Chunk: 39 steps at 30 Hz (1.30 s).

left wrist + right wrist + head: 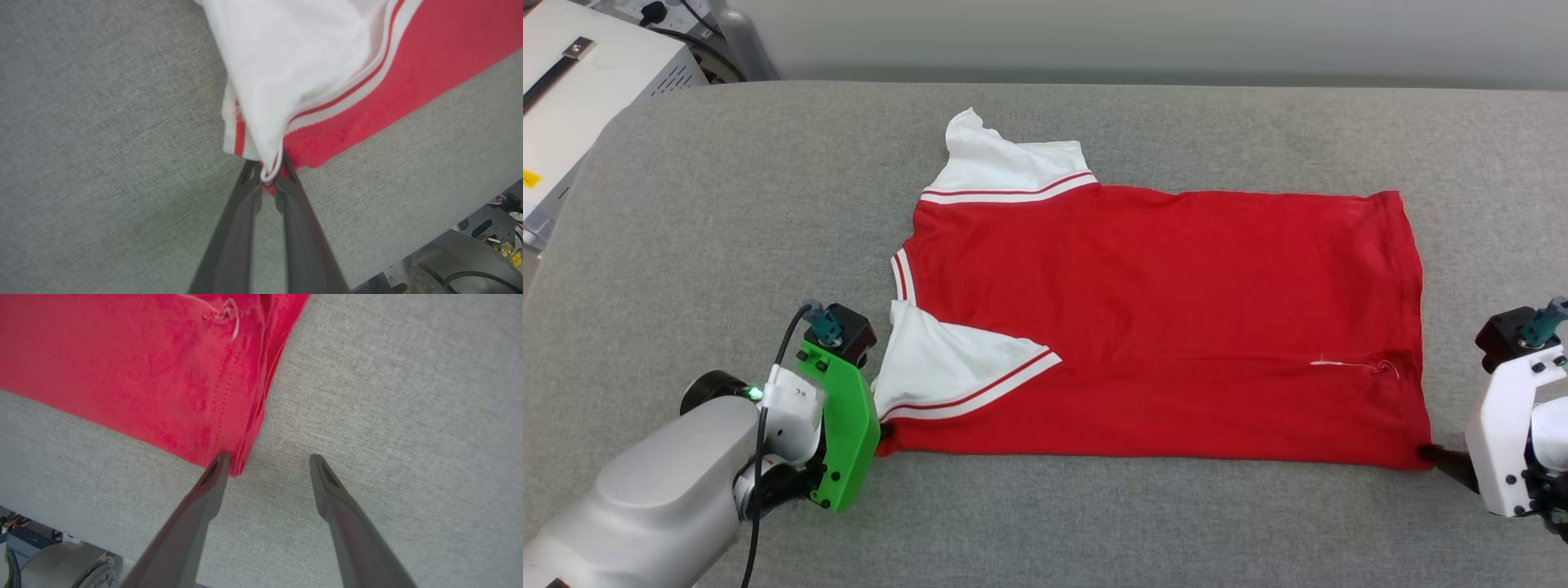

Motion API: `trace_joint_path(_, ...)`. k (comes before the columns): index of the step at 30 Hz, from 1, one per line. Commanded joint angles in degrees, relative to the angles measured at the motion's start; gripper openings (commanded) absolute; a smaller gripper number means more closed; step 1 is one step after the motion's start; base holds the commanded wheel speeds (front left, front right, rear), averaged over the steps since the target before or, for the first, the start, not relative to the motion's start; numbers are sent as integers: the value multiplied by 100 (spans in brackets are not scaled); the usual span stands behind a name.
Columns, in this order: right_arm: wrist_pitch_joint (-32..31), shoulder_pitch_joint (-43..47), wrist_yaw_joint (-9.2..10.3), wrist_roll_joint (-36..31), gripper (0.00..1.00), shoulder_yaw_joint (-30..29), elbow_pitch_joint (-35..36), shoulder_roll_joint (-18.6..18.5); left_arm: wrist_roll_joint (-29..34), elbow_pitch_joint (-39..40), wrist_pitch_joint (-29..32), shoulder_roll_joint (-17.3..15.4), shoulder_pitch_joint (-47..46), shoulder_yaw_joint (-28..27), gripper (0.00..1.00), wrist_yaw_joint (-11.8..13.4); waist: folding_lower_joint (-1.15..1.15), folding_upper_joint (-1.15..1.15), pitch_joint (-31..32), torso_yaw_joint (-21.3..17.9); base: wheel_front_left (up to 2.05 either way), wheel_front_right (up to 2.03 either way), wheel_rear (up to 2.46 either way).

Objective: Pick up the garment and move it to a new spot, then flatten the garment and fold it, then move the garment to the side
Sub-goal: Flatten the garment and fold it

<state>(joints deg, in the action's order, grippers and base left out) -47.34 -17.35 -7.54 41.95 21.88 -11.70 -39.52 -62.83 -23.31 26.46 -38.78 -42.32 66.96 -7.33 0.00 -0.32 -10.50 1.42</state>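
Red jersey cloth stretches across the grey fabric-covered work surface (686, 204), where I have the garment (1160, 327) lying flat. Its long axis runs left to right in the head view, with the collar and white sleeves toward my left and the hem toward my right. At far left a white equipment case (580, 98) sits past the surface's far corner, with broad bare grey between it and the shirt. The left gripper (267, 173) is pinched tight on the near-left corner, clamping the white sleeve tip and a bit of red. A narrow bare strip runs along the near edge. At right, the right gripper (269, 459) stands spread wide and holds nothing. One finger touches the near hem corner and the other rests over bare surface, with open room beyond.
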Motion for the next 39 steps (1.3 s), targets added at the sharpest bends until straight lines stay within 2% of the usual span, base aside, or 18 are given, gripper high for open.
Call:
trace_joint_path(1,75,-106,5,-32,100,17,-112,116,-34,-1,-50,7,-145,29,0,-15,0,32,-110,58,0,0,0)
trace_joint_path(6,311,-46,5,-98,100,112,-559,430,-67,-39,-113,18,-242,124,0,-15,0,32,-235,105,0,0,0)
trace_joint_path(10,478,77,5,-26,100,225,-874,539,-135,-86,-174,35,-250,189,0,-15,0,32,-241,112,0,0,0)
trace_joint_path(11,527,89,5,-10,43,251,-910,545,-155,-104,-193,35,-238,204,0,-15,0,32,-221,101,0,0,0)
trace_joint_path(12,605,102,5,16,31,269,-944,544,-179,-126,-212,37,-215,226,0,-15,0,32,-185,88,0,0,0)
trace_joint_path(13,670,111,5,54,0,276,-962,536,-198,-142,-225,37,-193,245,0,-15,0,32,-153,78,0,0,0)
trace_joint_path(25,1257,392,5,288,0,163,-468,59,-470,16,-462,-153,113,389,0,-15,0,32,413,-31,0,0,0)
trace_joint_path(32,1193,938,5,358,0,-93,107,-137,-502,384,-521,-416,418,456,0,-15,0,32,571,-34,0,0,0)
trace_joint_path(39,1008,1469,5,348,0,-465,450,-128,-499,640,-581,-545,685,485,0,62,0,32,555,-40,0,0,0)
